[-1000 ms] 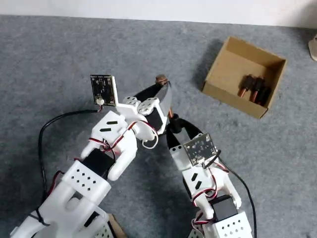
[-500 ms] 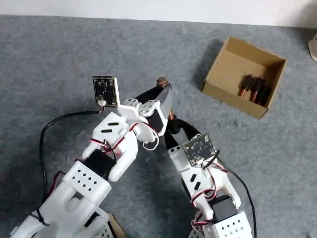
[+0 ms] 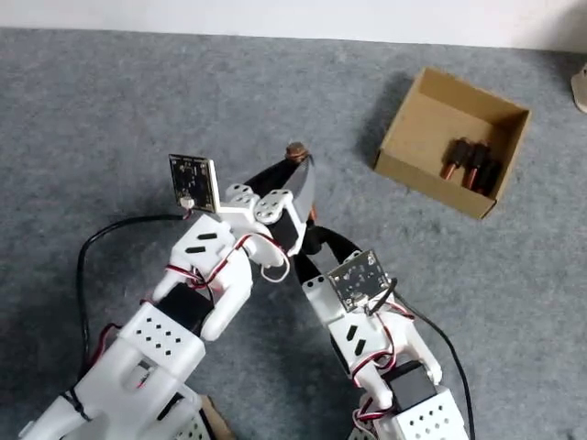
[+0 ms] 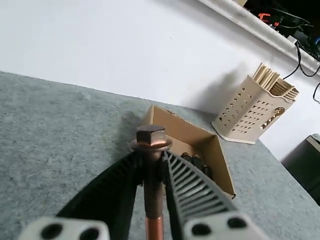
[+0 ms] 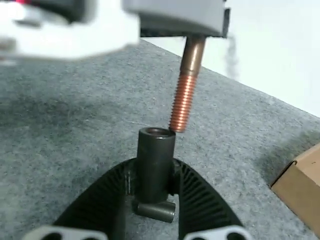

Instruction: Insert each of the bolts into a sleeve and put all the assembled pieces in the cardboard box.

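Left claw (image 4: 151, 156): clenched on the copper bolt (image 4: 150, 142) just under its hex head. The threaded shank hangs out of the near side of the jaws, over the middle of the worktop (image 3: 110, 110).
Shift on the left: over the last second the left arm eases slightly downward, keeping hold of the bolt.
Right claw (image 5: 154, 171): grasping the black sleeve (image 5: 156, 155) upright, mouth upward, just beneath the bolt.
Shift on the right: the right wrist swings left and tucks in under the left arm's jaws.
Alignment: the thread tip now sits at the sleeve's rim, a touch off-centre. It has not entered yet.
Meaning: insertion looks about to begin, and a small sideways correction is likely needed first.
Cardboard box (image 3: 431, 179): far right, holding assembled pieces (image 3: 470, 163). This pair is not yet in it.
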`<control>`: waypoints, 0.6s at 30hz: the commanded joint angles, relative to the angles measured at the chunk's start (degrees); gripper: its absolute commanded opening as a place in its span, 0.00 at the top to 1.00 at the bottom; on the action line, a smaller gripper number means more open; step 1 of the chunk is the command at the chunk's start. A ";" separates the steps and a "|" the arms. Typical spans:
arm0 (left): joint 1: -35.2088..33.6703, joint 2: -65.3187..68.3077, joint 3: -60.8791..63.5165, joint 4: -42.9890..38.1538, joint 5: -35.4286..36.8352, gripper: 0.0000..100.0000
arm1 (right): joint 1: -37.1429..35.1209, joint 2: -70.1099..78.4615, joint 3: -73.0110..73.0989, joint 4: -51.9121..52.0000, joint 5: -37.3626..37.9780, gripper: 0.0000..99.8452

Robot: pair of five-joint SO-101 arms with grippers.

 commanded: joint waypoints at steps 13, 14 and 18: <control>1.45 -2.15 -0.31 -0.70 1.41 1.00 | 3.30 -1.36 2.07 -4.00 -0.18 1.00; 1.36 -2.15 -0.31 -0.70 2.46 1.00 | 3.47 -1.36 2.15 -4.00 -0.09 1.00; 1.36 -2.15 -0.40 -0.62 2.90 1.00 | 3.47 -1.36 2.24 -4.00 0.00 1.00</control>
